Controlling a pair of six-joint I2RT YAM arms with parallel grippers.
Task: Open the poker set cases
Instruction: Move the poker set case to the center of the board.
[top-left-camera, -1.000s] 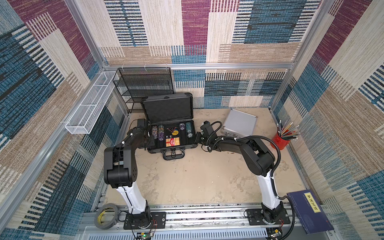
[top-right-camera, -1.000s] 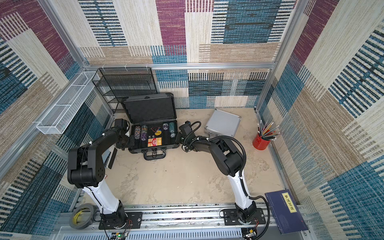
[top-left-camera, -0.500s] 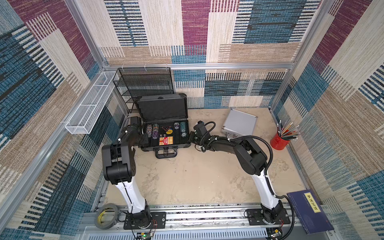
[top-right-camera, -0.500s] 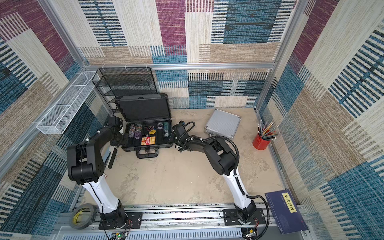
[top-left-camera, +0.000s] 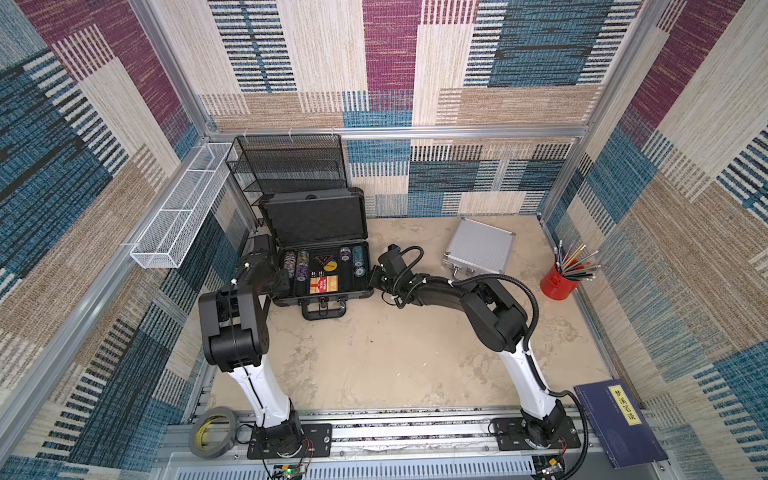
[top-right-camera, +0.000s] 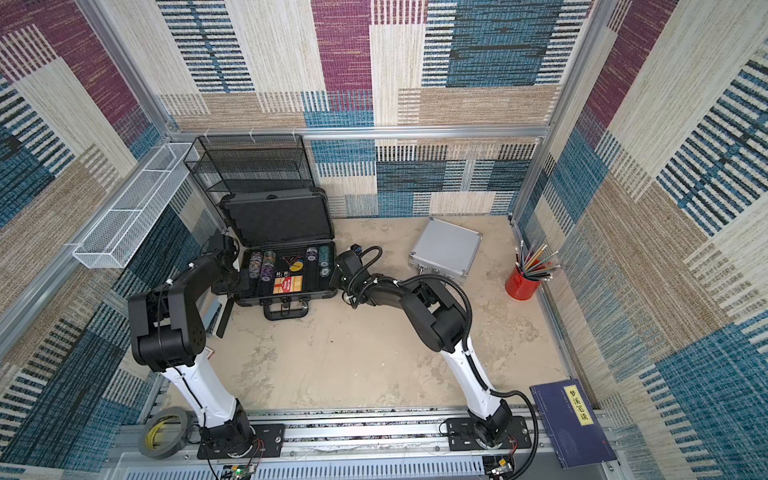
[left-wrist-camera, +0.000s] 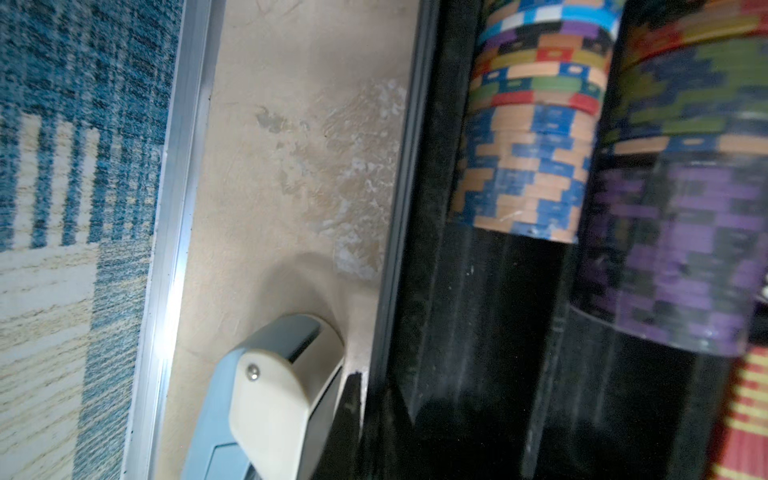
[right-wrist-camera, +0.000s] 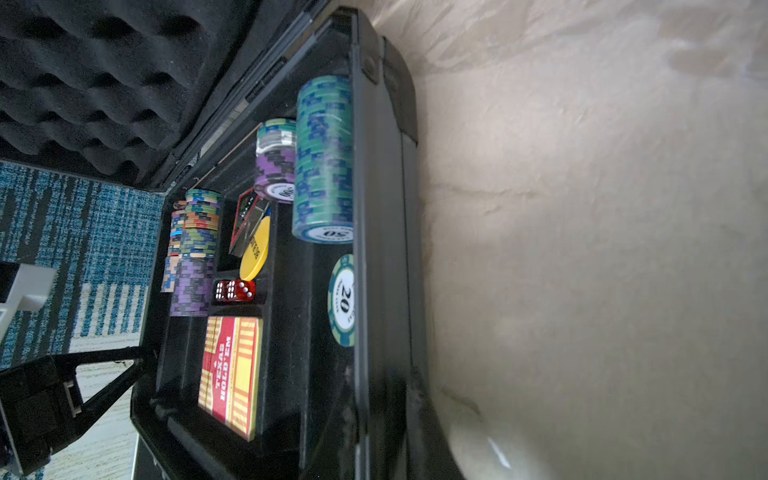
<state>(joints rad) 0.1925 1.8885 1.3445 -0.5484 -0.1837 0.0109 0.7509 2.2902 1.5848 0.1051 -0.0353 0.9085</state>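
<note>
Your dark case (top-left-camera: 316, 224) now sits further toward the robot's left than it did a second ago. It lies farther from the silver case (top-left-camera: 478, 247), so the bare strip of tabletop (top-left-camera: 411, 249) between them is wider. In both top views its raised lid now overlaps more of the mesh rack (top-left-camera: 291, 166) behind it. Your right arm (top-left-camera: 490, 316) stretches further across, with the right gripper (top-left-camera: 374, 277) following the case's right end. The left arm (top-left-camera: 232, 316) is drawn back toward the side wall, and the left gripper (top-left-camera: 281, 279) gives way at the case's left end.
</note>
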